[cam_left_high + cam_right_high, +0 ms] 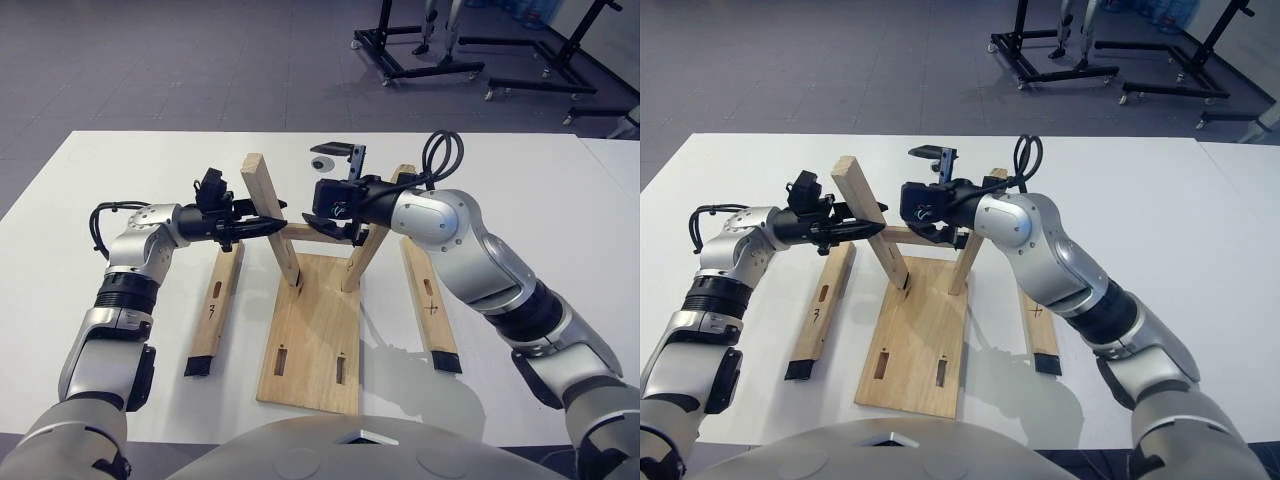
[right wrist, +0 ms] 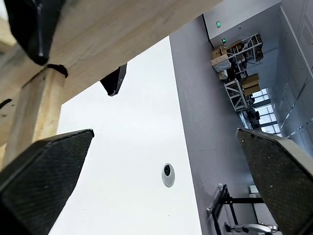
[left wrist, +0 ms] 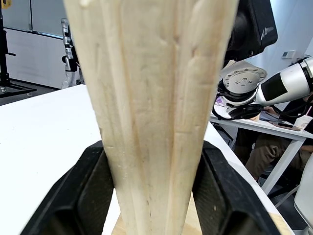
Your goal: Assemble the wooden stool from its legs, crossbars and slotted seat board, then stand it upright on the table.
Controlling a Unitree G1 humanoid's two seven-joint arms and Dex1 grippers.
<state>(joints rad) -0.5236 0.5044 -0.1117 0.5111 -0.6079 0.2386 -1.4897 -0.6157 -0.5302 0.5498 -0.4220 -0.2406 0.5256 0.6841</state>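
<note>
The slotted seat board lies flat on the white table. Two legs stand tilted in its far slots, the left leg and the right leg, with a crossbar between them. My left gripper is shut on the left standing leg; in the left wrist view its black fingers press both sides of the leg. My right gripper hovers open at the crossbar, close to the left leg. The right wrist view shows its pads wide apart below the crossbar.
Two loose legs lie flat on the table, one left of the board and one right of it. A small round white object sits behind the stool. Black wheeled stands are on the floor beyond the table.
</note>
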